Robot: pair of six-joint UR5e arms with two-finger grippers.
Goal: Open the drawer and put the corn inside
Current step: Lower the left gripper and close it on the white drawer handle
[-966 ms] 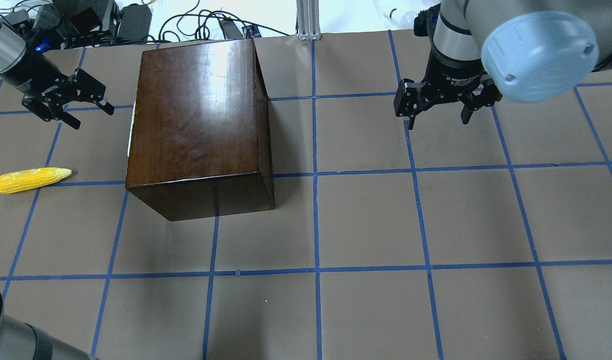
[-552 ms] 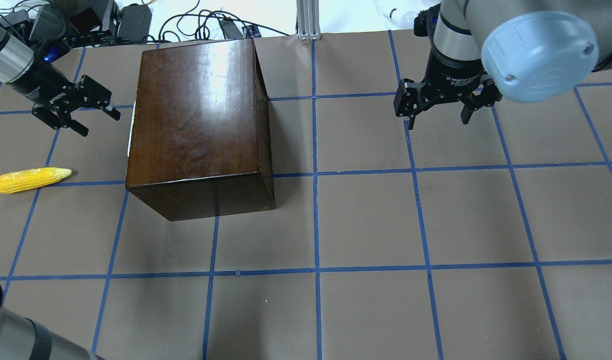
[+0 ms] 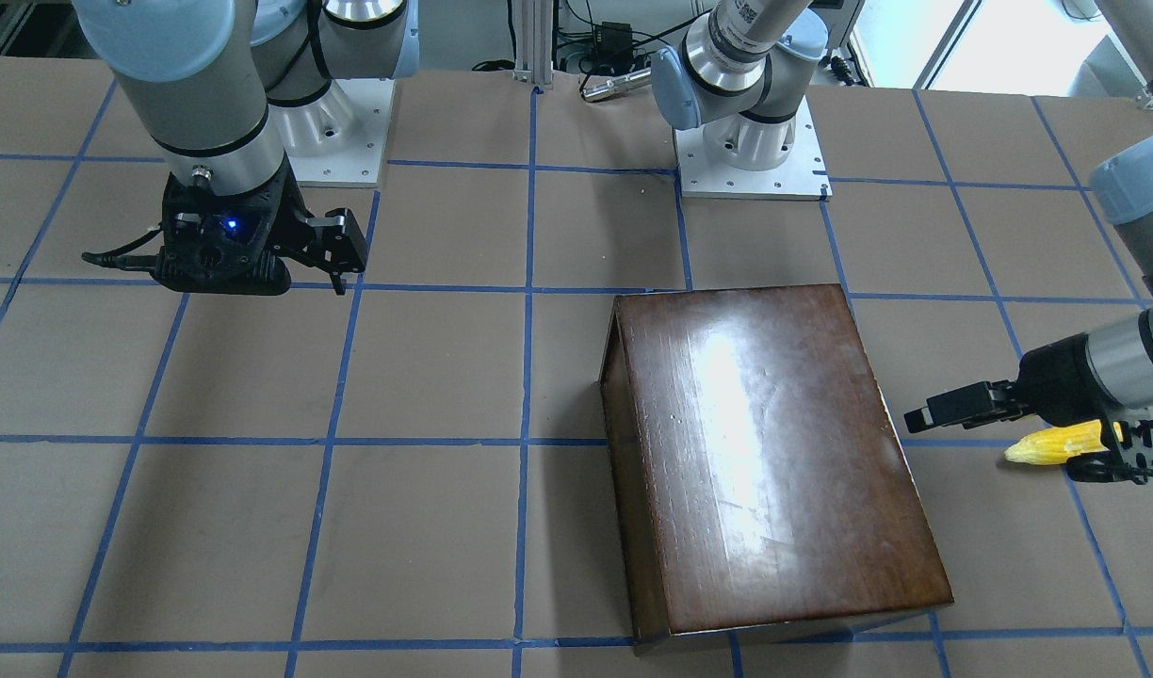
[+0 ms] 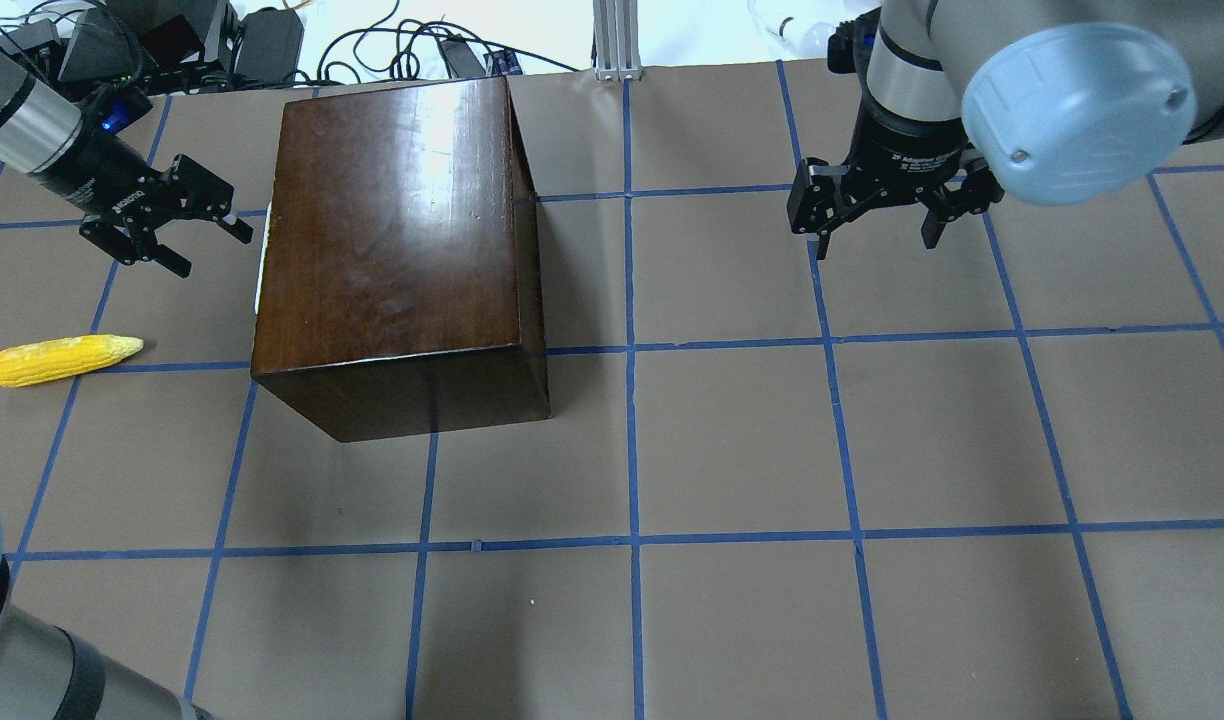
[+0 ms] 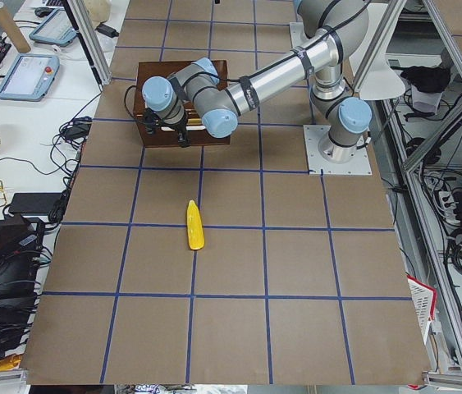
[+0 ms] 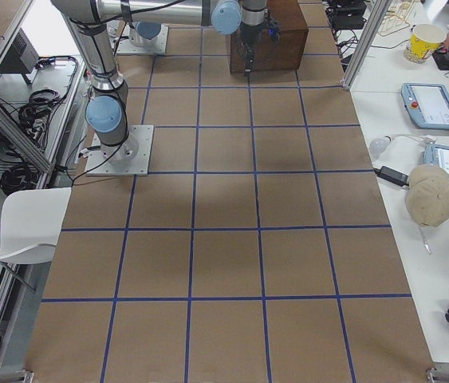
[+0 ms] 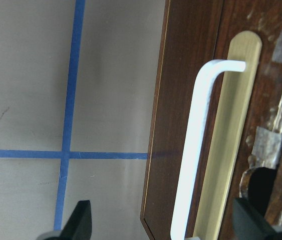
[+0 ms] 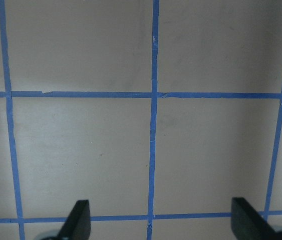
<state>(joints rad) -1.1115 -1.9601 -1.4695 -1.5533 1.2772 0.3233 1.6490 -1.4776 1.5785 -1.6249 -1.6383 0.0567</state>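
Observation:
The glossy dark-brown box [image 4: 402, 250] stands left of the table's middle, and it also shows in the front view [image 3: 765, 452]. Its drawer is closed. The drawer's dark front [image 7: 186, 50] carries a white handle [image 7: 196, 150] on a brass plate [image 7: 228, 135]. The handle is a white sliver on the box's left side from overhead [image 4: 261, 265]. My left gripper [image 4: 215, 255] is open and empty, just left of that handle, which lies ahead between the fingers [image 7: 80, 222]. The yellow corn [image 4: 64, 359] lies on the table nearer me than this gripper. My right gripper [image 4: 875, 243] is open and empty, far right.
The table is brown paper with a blue tape grid [image 4: 632, 350]. Cables and black equipment [image 4: 172, 40] lie beyond its far edge, behind the box. An aluminium post [image 4: 617, 40] stands at the far middle. The right wrist view shows only bare grid [image 8: 153, 95].
My left gripper has moved right, closer to the box's left side and its handle. The right gripper, the box and the corn have not moved.

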